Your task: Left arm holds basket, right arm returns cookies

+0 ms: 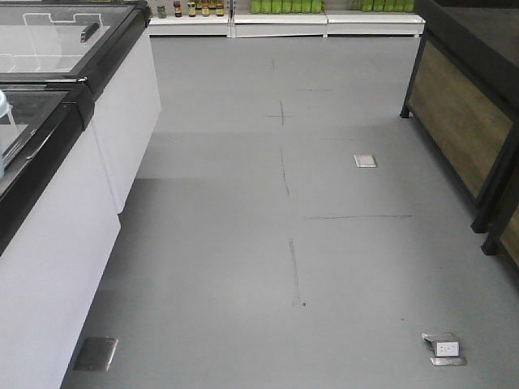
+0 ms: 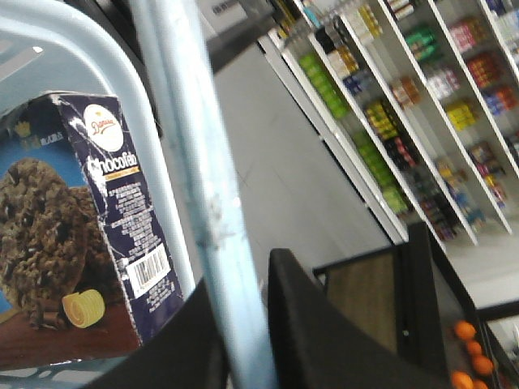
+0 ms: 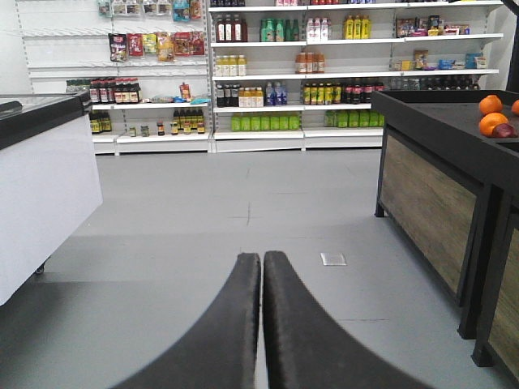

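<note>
In the left wrist view, my left gripper [image 2: 242, 267] is shut on an arched handle [image 2: 207, 186] of the light blue basket [image 2: 57, 20], with a black finger on each side of the bar. The cookies [image 2: 89, 243], a dark navy box picturing chocolate cookies with a barcode on its end, stand inside the basket to the left of the handle. In the right wrist view, my right gripper [image 3: 262, 256] is shut with nothing between its fingers and hangs over bare grey floor, pointing down the aisle. The front view shows neither arm, only a sliver of the basket at its left edge.
White chest freezers [image 1: 73, 203] with black rims line the left of the aisle. A dark wooden display stand [image 3: 430, 203] with oranges [image 3: 491, 113] is on the right. Stocked shelves [image 3: 268, 81] close the far end. Metal floor sockets [image 1: 442, 348] sit in the grey floor.
</note>
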